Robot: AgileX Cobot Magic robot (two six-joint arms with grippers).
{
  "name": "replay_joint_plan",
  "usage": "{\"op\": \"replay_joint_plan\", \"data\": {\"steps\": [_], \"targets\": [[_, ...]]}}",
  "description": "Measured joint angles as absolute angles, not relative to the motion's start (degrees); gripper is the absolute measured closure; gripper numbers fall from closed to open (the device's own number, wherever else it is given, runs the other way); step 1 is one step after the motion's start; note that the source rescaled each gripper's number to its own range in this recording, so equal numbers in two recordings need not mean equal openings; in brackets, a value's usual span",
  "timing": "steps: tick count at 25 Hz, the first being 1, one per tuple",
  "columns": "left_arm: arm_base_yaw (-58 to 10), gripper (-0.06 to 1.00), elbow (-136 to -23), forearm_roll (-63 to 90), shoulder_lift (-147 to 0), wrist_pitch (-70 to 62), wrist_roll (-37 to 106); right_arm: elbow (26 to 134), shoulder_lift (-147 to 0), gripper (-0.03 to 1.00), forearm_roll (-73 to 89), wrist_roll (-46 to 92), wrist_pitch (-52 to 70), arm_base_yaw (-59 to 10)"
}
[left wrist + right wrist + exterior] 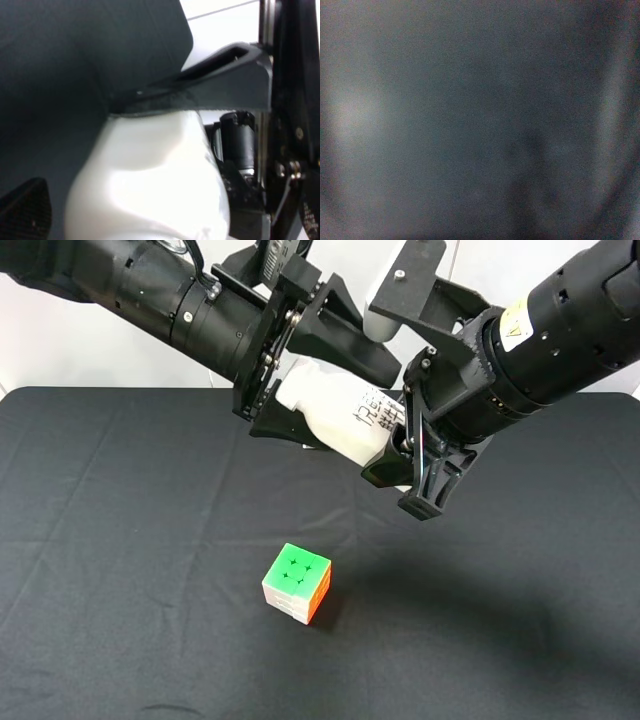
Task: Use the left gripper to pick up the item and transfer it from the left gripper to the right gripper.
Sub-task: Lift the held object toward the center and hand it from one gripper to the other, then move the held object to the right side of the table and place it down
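Note:
The item, a white plastic bottle (330,405) with dark print on its side, hangs tilted in the air above the black table. My left gripper (335,390) stands open around it, with its black wedge jaws above and below the body. The left wrist view shows the white bottle (150,185) close up under one black finger (225,90). My right gripper (405,400) is shut on the bottle's right end, one white-padded finger (400,290) above it and the other below. The right wrist view is a dark blur and shows nothing.
A pastel puzzle cube (297,582) with a green top sits on the black table cloth (120,540) below the two grippers, towards the front. A white wall runs behind the table's far edge.

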State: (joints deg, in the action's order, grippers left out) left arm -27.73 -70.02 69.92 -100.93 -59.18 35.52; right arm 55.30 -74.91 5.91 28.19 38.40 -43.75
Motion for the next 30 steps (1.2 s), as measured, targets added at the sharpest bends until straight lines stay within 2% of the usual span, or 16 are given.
{"op": "replay_joint_plan", "data": {"steps": [11, 19, 30], "targets": [[-26.45, -0.06, -70.02, 67.26, -98.28, -60.78, 35.52, 55.3, -74.91, 0.96, 5.97, 28.19, 38.34, -43.75], [-18.86, -0.06, -70.13, 65.3, -93.1, -64.36, 35.41, 55.3, -74.91, 0.97, 6.94, 28.19, 38.39, -43.75], [-9.53, -0.06, -70.17, 47.38, -77.4, -66.4, 30.28, 55.3, -74.91, 0.97, 7.71, 28.19, 38.63, -43.75]]}}
